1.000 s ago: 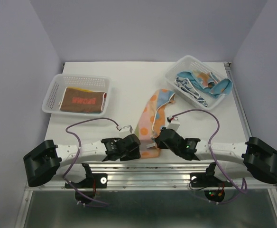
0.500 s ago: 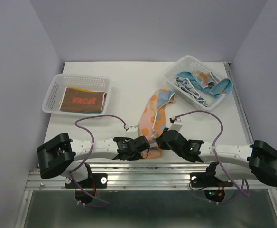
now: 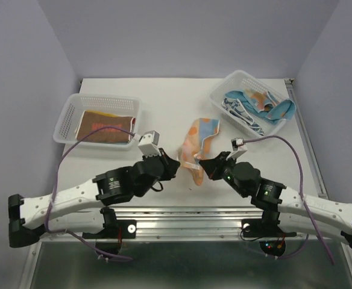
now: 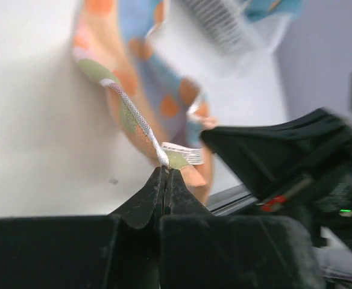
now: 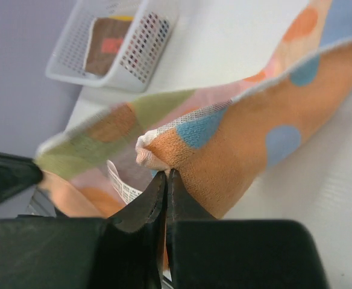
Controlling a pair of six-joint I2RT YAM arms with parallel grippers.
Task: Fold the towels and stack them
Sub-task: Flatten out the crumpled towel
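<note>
1. I have the left pincer (image 3: 176, 165) and the right pincer (image 3: 204, 167) nose to nose at the near middle of the bench (image 3: 164, 102). Each is clamped on the dotted towel (image 3: 201, 133), so cloth fills the narrow gap between them.
2. The far middle of the bench, between the baskets, gives me bare room.
3. The left basket (image 3: 64, 117), with a folded brown towel (image 3: 106, 126) inside, blocks the far left.
4. The right basket (image 3: 224, 83), heaped with towels (image 3: 254, 105), blocks the far right.
5. The left cable (image 3: 73, 144) arches over the left basket's near edge, and the right cable (image 3: 278, 138) loops just beside the right basket.
6. Both forearms slant across the near strip.
</note>
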